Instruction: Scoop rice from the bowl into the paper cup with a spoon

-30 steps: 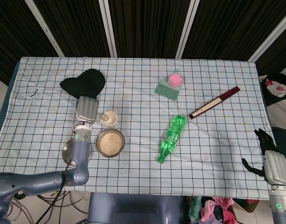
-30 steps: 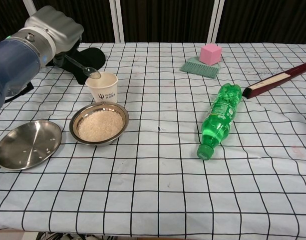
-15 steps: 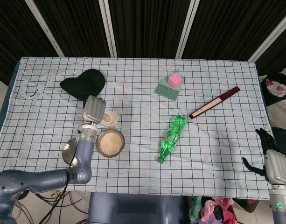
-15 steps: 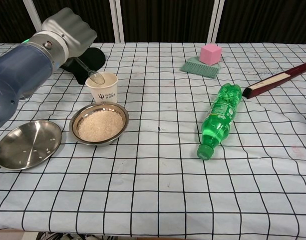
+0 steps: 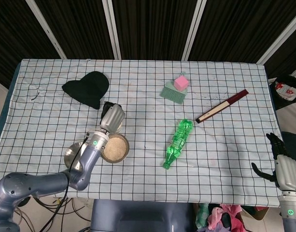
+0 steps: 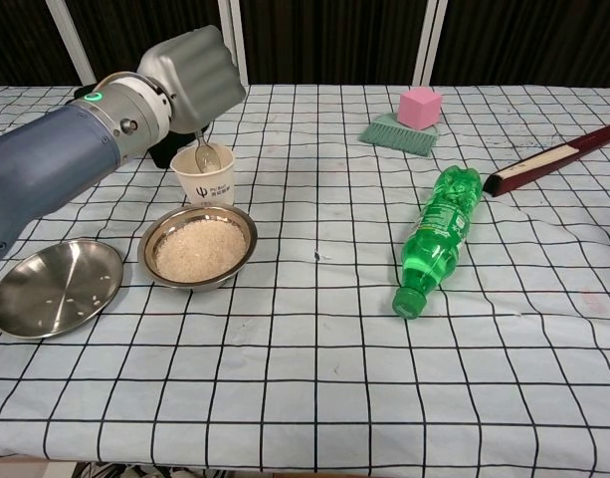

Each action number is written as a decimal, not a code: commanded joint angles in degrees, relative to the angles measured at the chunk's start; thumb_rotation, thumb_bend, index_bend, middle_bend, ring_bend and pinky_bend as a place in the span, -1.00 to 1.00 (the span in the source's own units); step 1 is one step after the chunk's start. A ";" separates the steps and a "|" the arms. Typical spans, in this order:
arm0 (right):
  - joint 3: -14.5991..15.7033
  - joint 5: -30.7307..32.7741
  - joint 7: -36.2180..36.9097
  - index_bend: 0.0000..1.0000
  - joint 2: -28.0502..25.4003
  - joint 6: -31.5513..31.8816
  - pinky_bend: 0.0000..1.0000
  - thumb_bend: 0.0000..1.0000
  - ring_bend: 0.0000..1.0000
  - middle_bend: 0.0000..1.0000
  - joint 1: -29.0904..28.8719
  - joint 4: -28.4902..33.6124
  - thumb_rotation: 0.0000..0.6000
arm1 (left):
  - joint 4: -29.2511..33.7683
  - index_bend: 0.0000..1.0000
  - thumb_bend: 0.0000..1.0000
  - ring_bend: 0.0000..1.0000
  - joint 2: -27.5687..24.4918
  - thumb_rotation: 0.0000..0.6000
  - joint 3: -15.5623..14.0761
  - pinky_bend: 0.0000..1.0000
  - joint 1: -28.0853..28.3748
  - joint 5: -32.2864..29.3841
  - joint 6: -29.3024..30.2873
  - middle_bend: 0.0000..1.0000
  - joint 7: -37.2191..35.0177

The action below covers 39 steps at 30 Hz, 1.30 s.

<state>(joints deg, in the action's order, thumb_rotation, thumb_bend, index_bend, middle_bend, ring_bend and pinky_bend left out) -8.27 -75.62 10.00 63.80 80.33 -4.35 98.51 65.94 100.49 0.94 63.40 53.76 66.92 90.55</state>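
Silver-grey left hand (image 6: 190, 75) pinching a clear plastic spoon (image 6: 205, 154) over the white paper cup (image 6: 204, 177).
Steel bowl of rice (image 6: 198, 247) just beside; right hand (image 5: 285, 170) spread.

You have a green plastic bottle (image 6: 433, 241) lying on its side on the black-gridded white tablecloth (image 6: 314, 368), cap toward you. Behind it, a pink cube (image 6: 420, 107) rests against a pale green brush (image 6: 397, 134). A dark red folded fan (image 6: 554, 159) lies right. A black cap (image 5: 87, 88) sits far left; an empty steel plate (image 6: 56, 288) lies near-left.
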 commanded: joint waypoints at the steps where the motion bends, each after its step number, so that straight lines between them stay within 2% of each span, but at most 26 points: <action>1: 0.00 0.04 0.10 -1.00 -0.05 -0.07 -0.63 -0.55 -1.00 -1.00 0.01 0.08 1.00 | -1.35 0.61 0.08 1.00 -0.84 1.00 -2.48 1.00 1.14 4.21 -1.73 1.00 0.61; 13: 0.02 0.11 0.08 -1.00 -0.03 -0.18 -0.63 -0.55 -1.00 -1.00 0.01 0.20 1.00 | -1.59 0.61 0.07 1.00 -3.32 1.00 -5.99 1.00 2.90 12.92 -4.76 1.00 2.48; 22: 0.02 0.17 0.25 -1.00 -0.11 -0.20 -0.62 -0.54 -1.00 -1.00 0.07 0.33 1.00 | -1.26 0.61 0.06 1.00 -4.23 1.00 -5.93 1.00 2.41 14.53 -5.83 1.00 4.47; 39: 0.11 0.12 0.37 -1.00 -0.19 -0.31 -0.63 -0.54 -1.00 -1.00 0.12 0.48 1.00 | 0.63 0.61 0.06 1.00 -5.61 1.00 -3.84 1.00 1.07 15.58 -5.72 1.00 5.49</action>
<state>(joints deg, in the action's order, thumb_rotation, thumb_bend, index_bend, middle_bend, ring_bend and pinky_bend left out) -8.16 -75.51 10.37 63.61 80.02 -4.23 98.99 66.46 94.95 -3.00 64.58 69.42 61.12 96.01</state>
